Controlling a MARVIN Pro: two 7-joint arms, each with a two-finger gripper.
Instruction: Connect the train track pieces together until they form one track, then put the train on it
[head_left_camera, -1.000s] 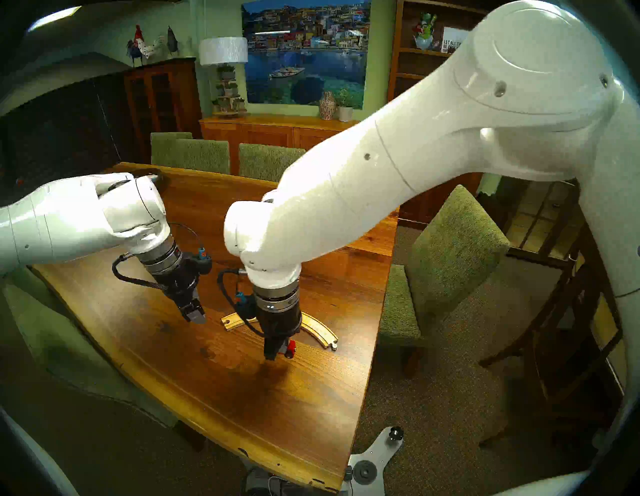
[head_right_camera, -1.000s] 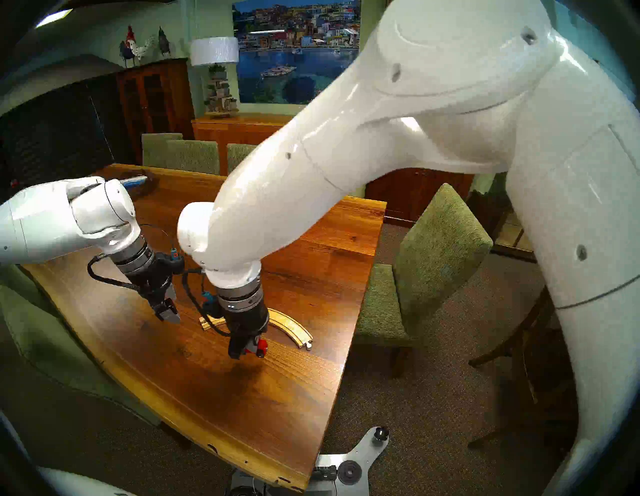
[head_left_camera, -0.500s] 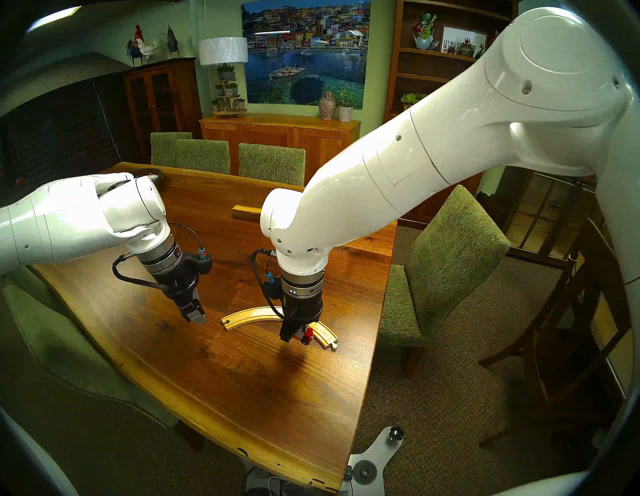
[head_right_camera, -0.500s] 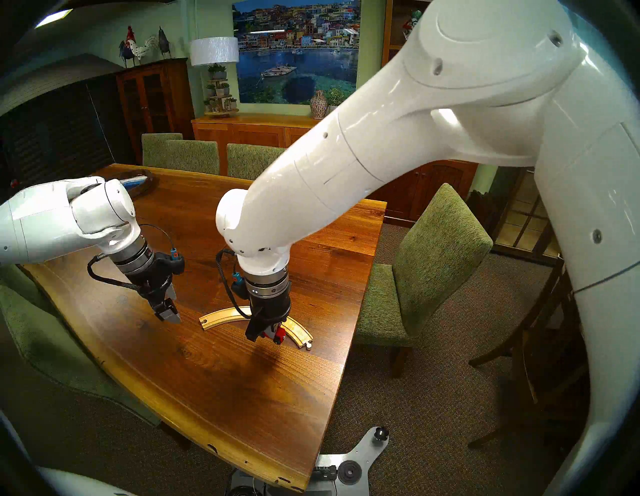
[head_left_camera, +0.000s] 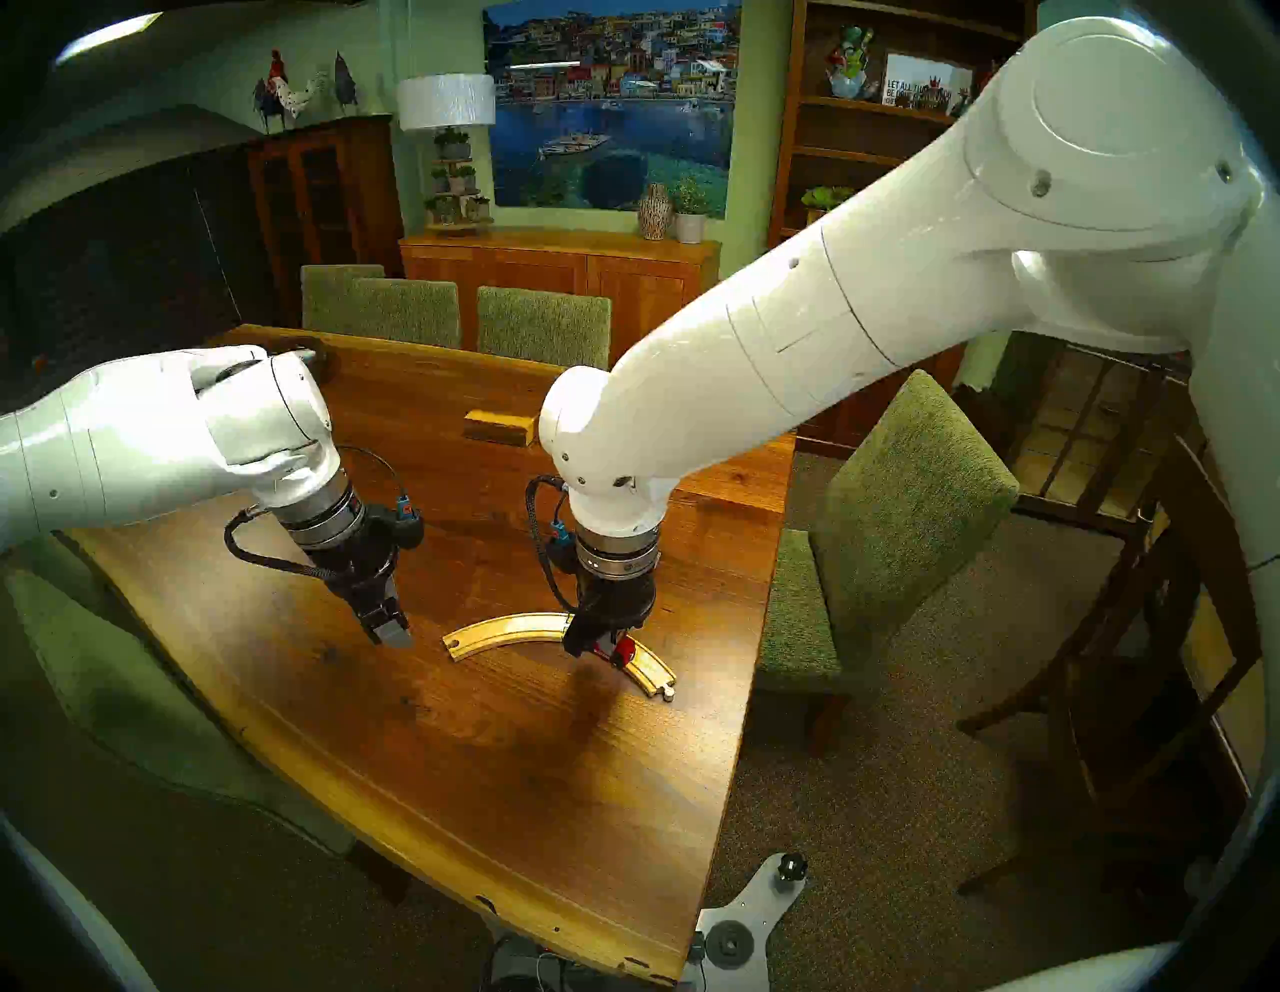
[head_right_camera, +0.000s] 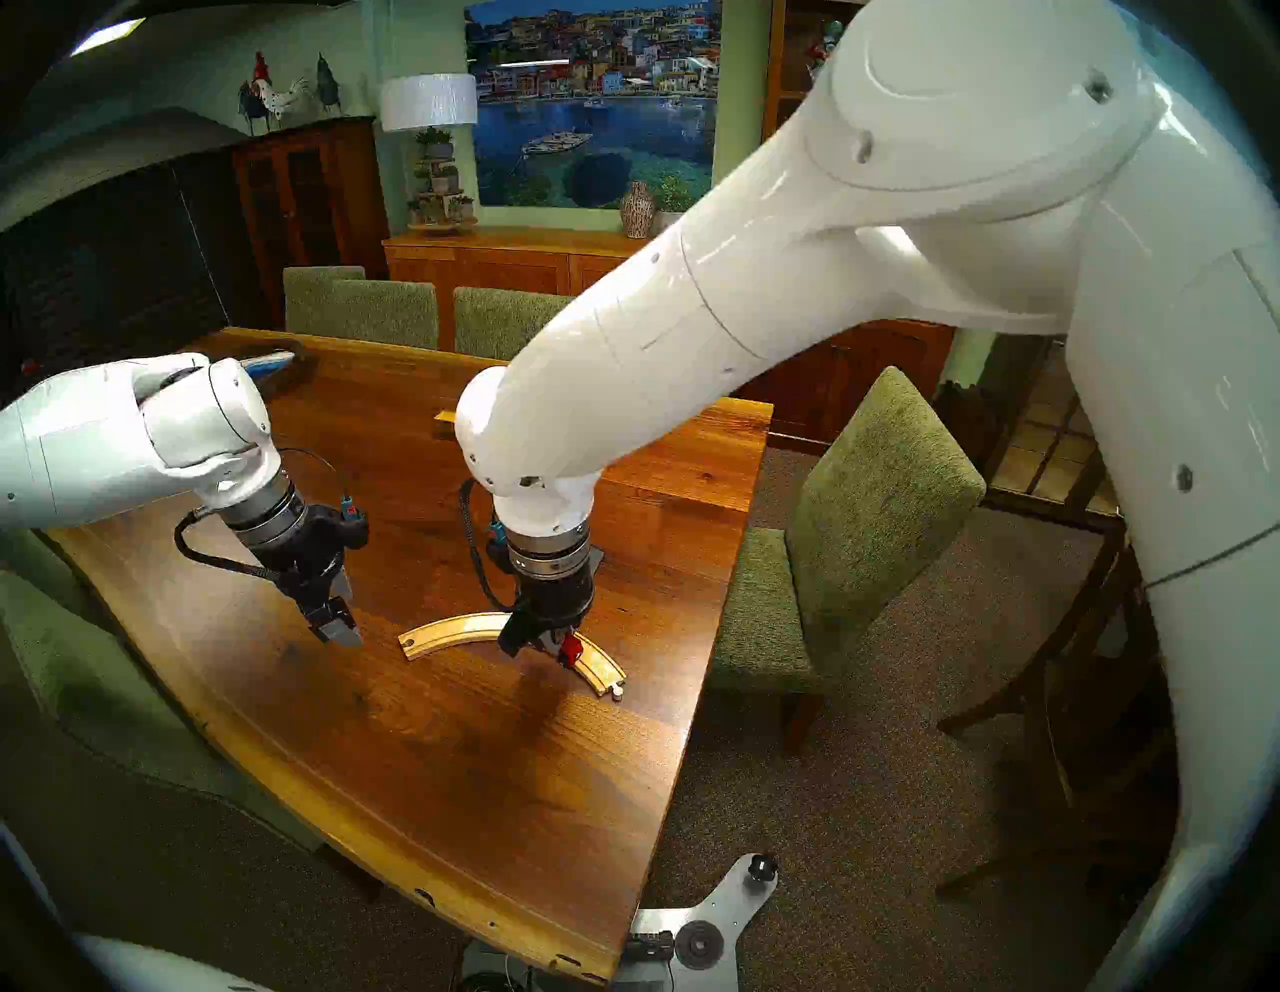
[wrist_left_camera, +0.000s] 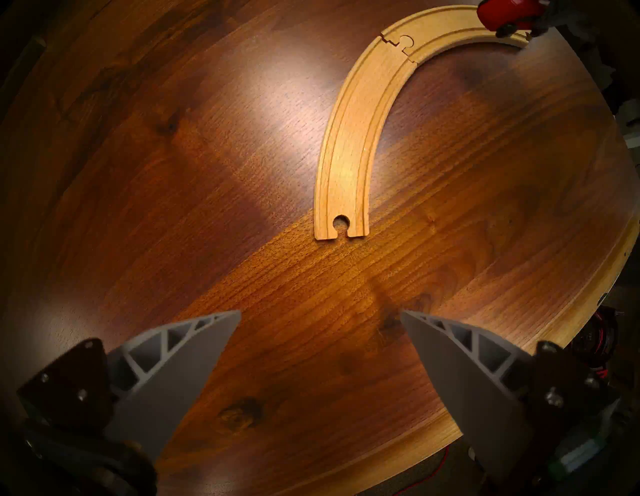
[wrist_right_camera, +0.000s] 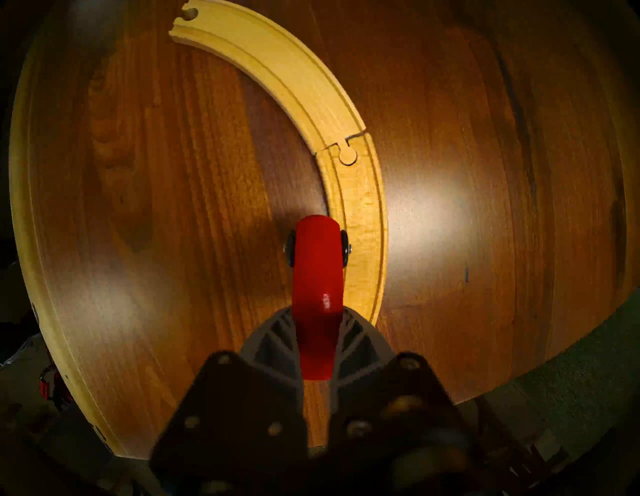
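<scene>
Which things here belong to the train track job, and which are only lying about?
Belong to the job:
- joined pale wooden curved track
- small red toy train, held in the right claw

Only lying about:
- yellowish rectangular wooden box
- green upholstered chairs
- open left claw, idle

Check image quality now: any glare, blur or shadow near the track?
Left wrist: sharp, with a glare patch on the table beside the track.
Right wrist: softer, with glare right of the track; the train casts a shadow.
Head views: blocky compression, with a dark shadow under the right gripper.
</scene>
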